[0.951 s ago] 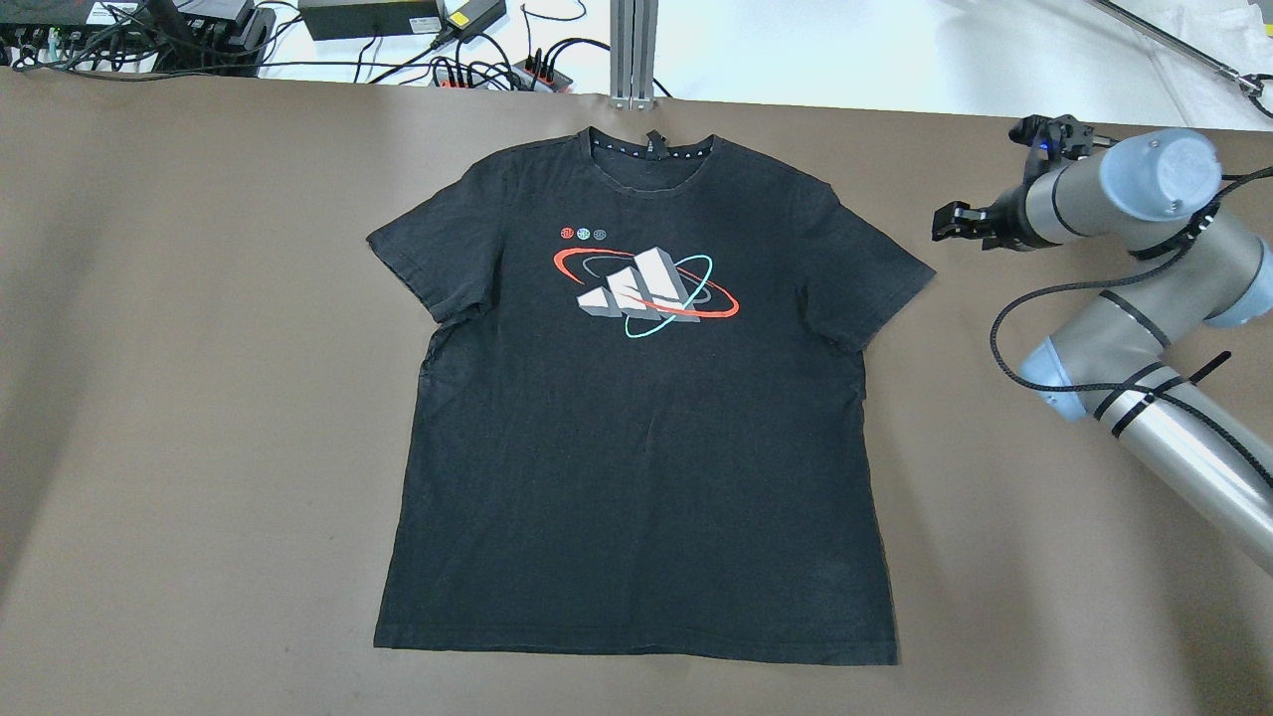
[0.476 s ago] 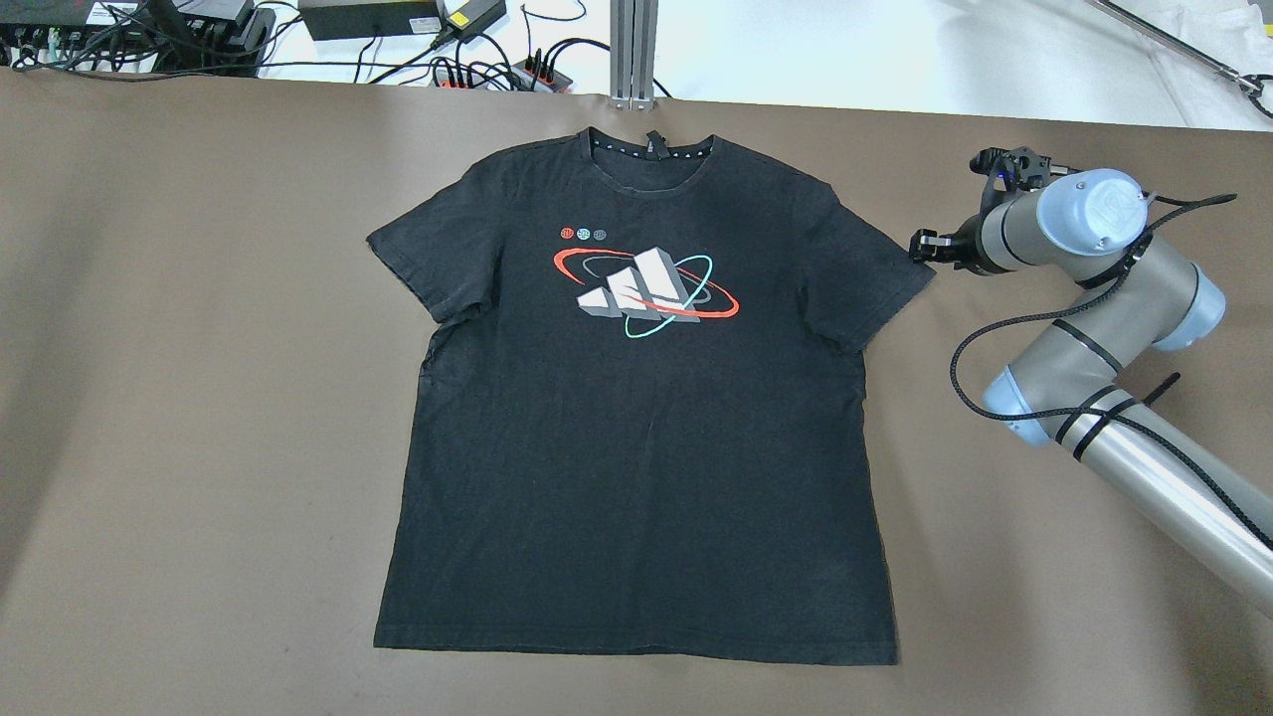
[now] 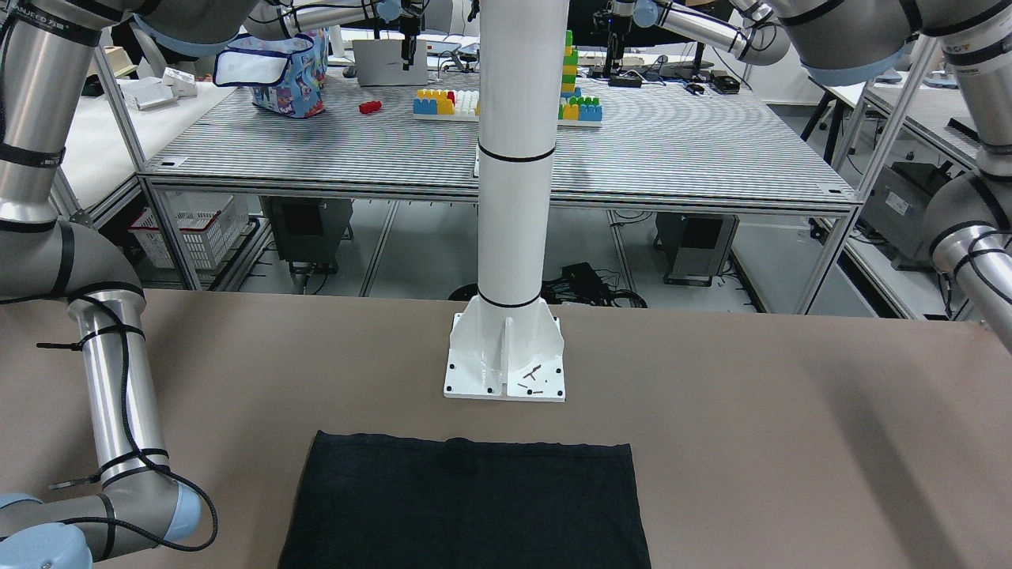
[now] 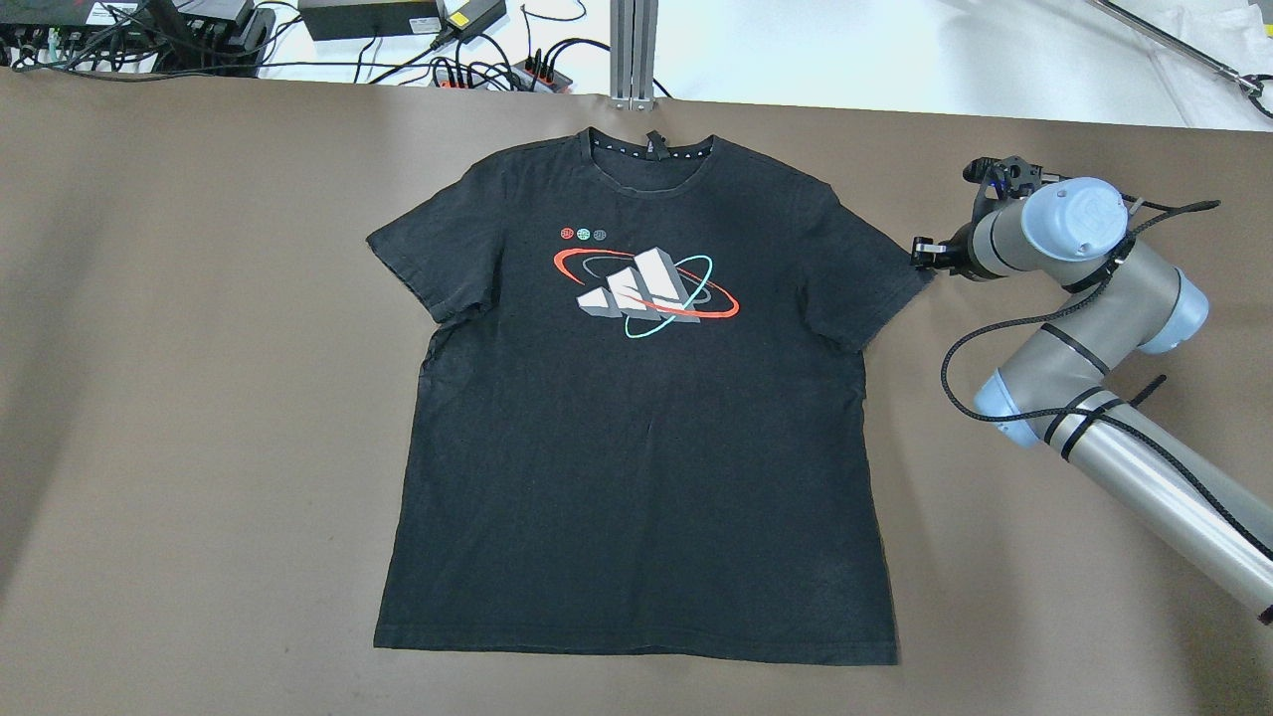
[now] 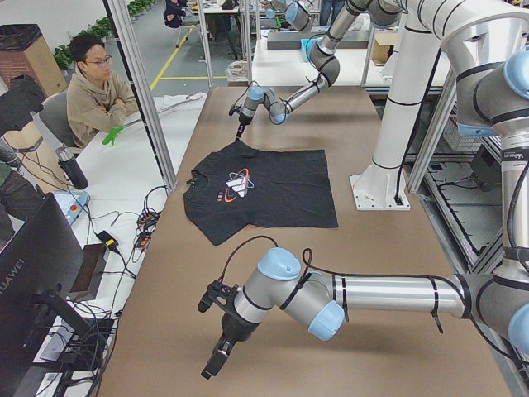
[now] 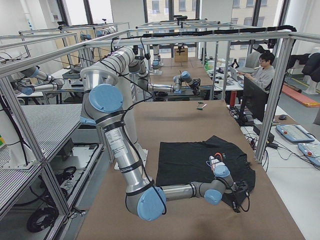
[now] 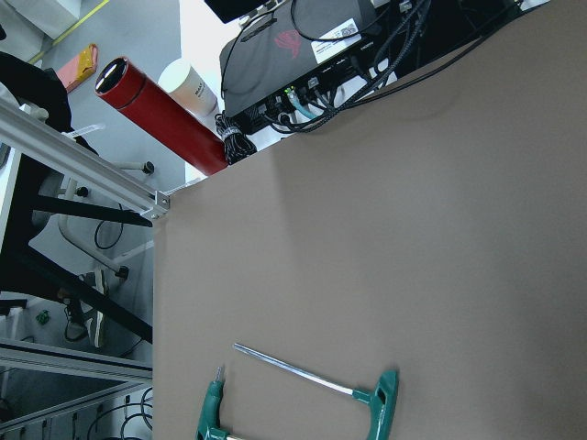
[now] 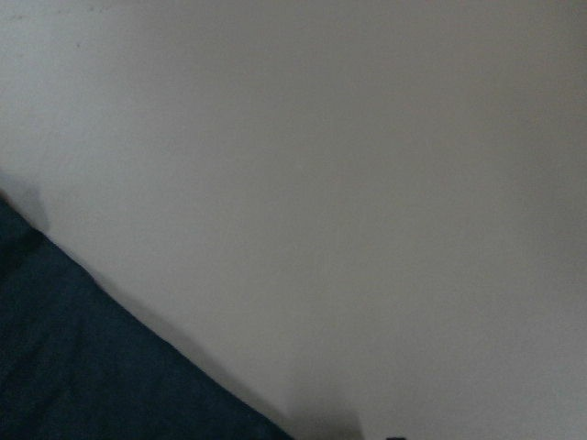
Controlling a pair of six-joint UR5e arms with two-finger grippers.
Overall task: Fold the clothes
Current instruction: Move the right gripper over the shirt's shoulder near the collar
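Black shirt flat on table. We see print from above; front view shows plain hem. Right gripper beside sleeve, left gripper far off; can't tell either grip.

Silver-grey tubular arms, pale blue joint caps, looped black cable, black bands, small black right hand.

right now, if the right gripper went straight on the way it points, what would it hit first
Most likely the near sleeve of the shirt: the right gripper points at its hem from just beside it. Height is unclear from overhead, so it could meet the table at the hem instead.
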